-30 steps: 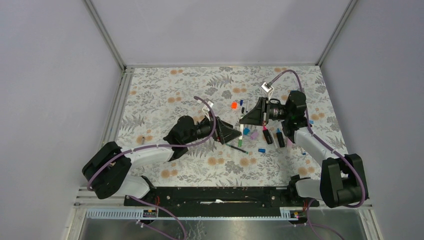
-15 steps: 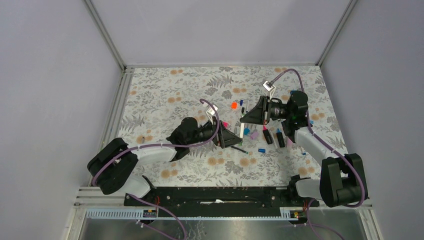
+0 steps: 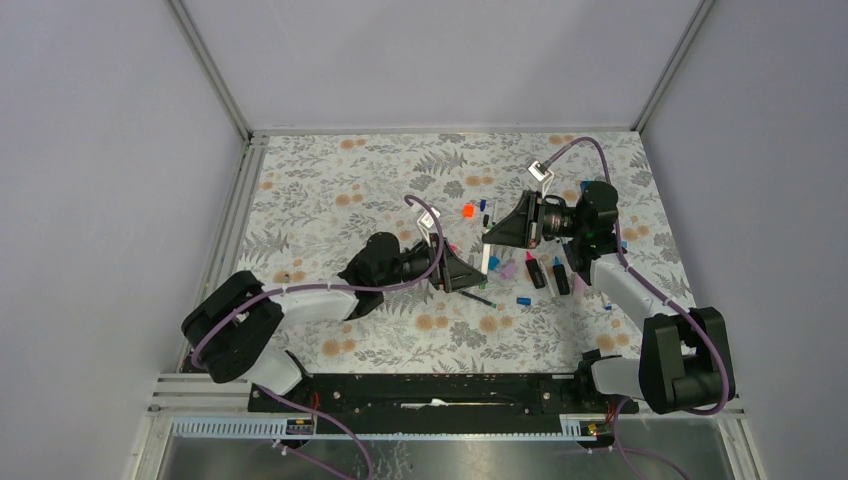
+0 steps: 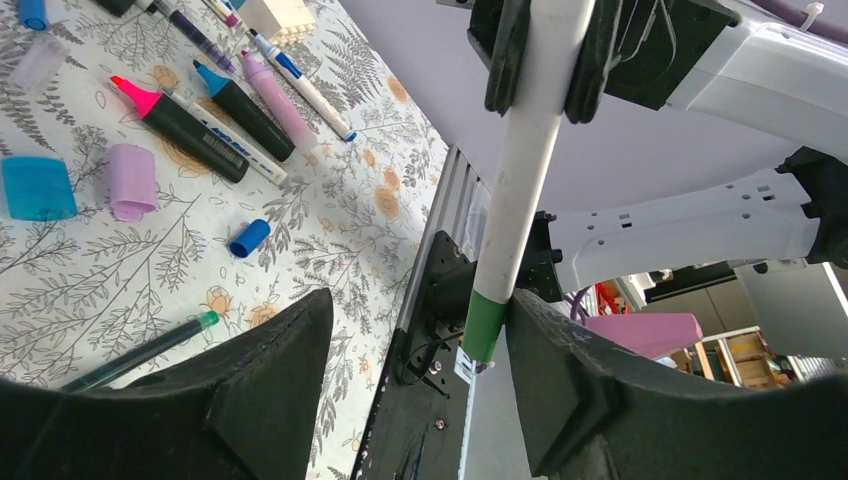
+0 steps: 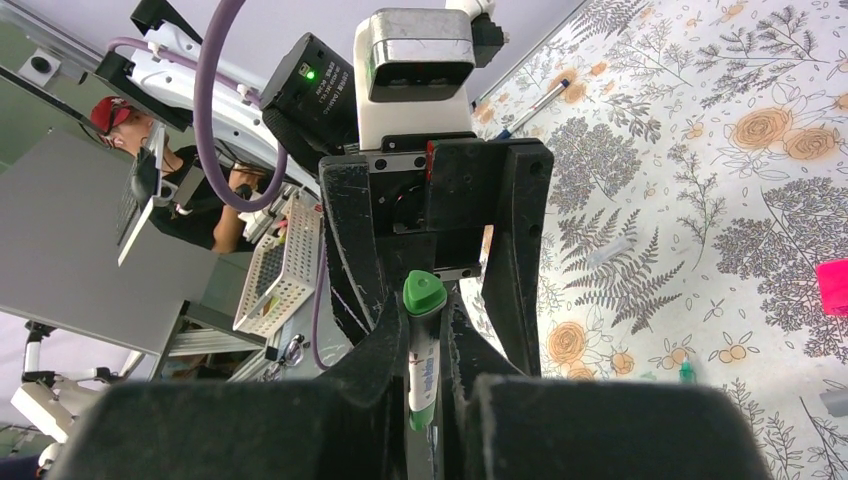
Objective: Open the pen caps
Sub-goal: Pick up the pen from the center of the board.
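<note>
Left wrist view has the left claw [image 4: 418, 310] standing partly open and holding nothing, its jaws either side of the green cap [image 4: 486, 326] on the lower end of a white pen [image 4: 522, 160]. The cap sits close to one finger [image 4: 570, 390]; whether they touch cannot be told. Directly above this claw, the right claw [image 4: 550, 60] is clamped tight on the pen's barrel. Off to the left claw's left in this view, a lilac cap [image 4: 132, 180], a light blue cap [image 4: 38, 187], a small blue cap [image 4: 249, 238] and a pink-tipped highlighter [image 4: 180, 120] lie loose on the floral bench [image 4: 340, 220].
</note>
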Controlling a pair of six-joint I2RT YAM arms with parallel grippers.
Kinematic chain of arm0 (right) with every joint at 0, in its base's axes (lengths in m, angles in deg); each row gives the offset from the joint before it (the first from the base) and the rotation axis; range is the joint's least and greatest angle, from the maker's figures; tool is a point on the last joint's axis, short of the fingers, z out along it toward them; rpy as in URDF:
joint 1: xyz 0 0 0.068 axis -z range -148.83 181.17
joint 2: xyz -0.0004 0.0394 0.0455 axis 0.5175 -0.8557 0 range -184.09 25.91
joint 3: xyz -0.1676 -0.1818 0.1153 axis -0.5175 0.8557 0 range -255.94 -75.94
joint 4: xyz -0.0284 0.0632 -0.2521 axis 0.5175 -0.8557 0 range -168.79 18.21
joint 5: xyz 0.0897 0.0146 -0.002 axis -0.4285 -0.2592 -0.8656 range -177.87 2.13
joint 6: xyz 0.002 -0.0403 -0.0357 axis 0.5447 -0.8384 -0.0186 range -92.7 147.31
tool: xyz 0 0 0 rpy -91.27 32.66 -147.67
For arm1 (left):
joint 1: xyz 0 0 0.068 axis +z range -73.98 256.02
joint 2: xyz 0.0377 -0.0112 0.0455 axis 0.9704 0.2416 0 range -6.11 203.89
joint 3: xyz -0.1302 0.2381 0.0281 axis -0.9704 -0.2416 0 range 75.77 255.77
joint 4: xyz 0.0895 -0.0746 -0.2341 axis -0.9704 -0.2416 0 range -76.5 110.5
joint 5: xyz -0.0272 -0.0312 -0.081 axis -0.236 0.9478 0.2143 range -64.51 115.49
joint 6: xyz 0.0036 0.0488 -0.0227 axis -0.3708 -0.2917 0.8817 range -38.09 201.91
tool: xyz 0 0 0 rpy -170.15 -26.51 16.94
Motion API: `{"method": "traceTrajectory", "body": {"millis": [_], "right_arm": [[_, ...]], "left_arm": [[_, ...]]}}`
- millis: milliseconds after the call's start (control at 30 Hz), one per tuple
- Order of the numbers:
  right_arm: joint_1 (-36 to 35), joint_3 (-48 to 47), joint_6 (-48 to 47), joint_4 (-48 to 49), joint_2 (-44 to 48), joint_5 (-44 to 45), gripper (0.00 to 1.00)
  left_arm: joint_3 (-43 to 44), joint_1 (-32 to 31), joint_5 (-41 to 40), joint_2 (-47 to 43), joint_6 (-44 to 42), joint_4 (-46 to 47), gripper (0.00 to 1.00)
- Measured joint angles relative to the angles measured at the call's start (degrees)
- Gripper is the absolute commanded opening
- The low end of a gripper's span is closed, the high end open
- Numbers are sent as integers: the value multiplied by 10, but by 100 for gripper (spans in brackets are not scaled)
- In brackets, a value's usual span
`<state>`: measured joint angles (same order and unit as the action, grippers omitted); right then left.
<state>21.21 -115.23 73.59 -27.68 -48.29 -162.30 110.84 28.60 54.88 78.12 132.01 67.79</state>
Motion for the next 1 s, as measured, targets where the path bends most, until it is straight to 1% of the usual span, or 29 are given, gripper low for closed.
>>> {"method": "traceTrajectory", "body": {"millis": [100, 167, 200, 400, 467, 500, 533, 567, 633, 667, 700, 733, 800, 867, 900, 1000], "right_arm": [[0, 0, -2, -1, 0, 0, 0], [0, 0, -4, -1, 0, 0, 0], [0, 0, -5, -1, 0, 0, 0], [0, 0, -14, -14, 0, 4, 0], [0, 0, -19, -19, 0, 5, 0], [2, 0, -23, -22, 0, 7, 0], [2, 0, -26, -24, 0, 10, 0], [3, 0, -28, -25, 0, 12, 0], [4, 0, -28, -32, 0, 14, 0], [5, 0, -29, -35, 0, 14, 2], [6, 0, -30, -38, 0, 14, 6], [6, 0, -31, -42, 0, 14, 17], [6, 0, -37, -51, 0, 12, 46], [8, -2, -70, -80, 0, 5, 70], [10, -5, -92, -101, 0, -2, 78], [27, -36, -216, -233, 11, -14, 91]], "left_arm": [[3, 0, 9, 11, 10, 10, 66], [4, 0, 17, 19, 18, 22, 64], [5, -1, 20, 22, 21, 26, 62], [8, -10, 40, 34, 39, 46, 31], [11, -10, 49, 41, 48, 58, 22], [13, -10, 54, 46, 52, 65, 15], [15, -11, 57, 49, 56, 69, 5], [18, -11, 63, 54, 59, 74, 0], [21, -11, 73, 61, 62, 86, 0], [21, -10, 76, 64, 63, 90, 0], [22, -10, 78, 67, 64, 93, 0], [23, -10, 80, 68, 64, 92, 0], [24, -10, 82, 68, 58, 86, 0], [27, -9, 86, 67, 48, 66, 0], [30, -8, 89, 66, 40, 49, 0], [42, -2, 97, 59, 5, -26, 0]]}}
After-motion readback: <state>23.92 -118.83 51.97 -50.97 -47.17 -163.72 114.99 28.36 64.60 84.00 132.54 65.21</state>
